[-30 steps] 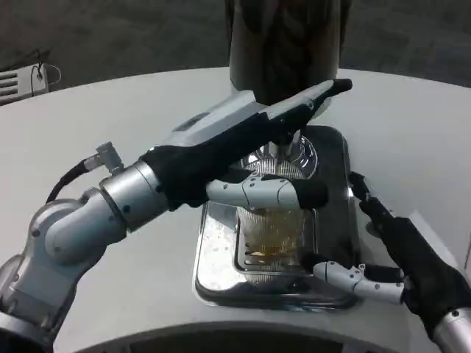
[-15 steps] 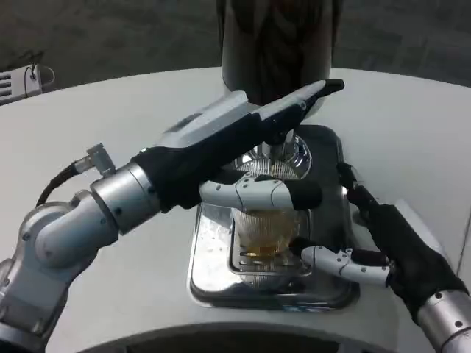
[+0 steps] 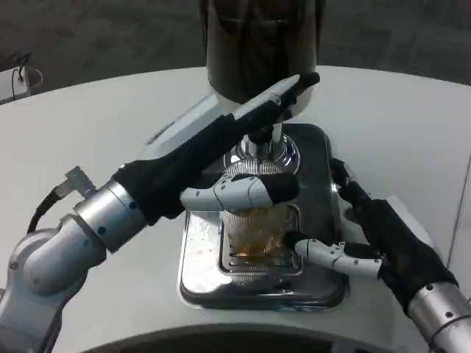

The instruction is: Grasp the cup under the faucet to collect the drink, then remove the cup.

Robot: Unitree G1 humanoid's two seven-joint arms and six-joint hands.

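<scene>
A clear ribbed cup with amber drink stands on the silver drip tray, under the faucet of the dark dispenser. My left hand reaches in from the lower left. Its straight fingers lie against the dispenser's front above the faucet, and its thumb lies across the cup's near rim. My right hand is at the tray's right edge. Its white thumb touches the cup's lower right side, while its black fingers stretch along the tray, apart from the cup.
The round white table spreads out on both sides of the tray. Its front edge runs close below the tray. A white object lies at the far left edge. The left forearm crosses the table's left half.
The camera has moved, so the whole picture has shifted left. My right hand stays open by the cup, its thumb still at the cup's side. The left hand has moved a little to the left.
</scene>
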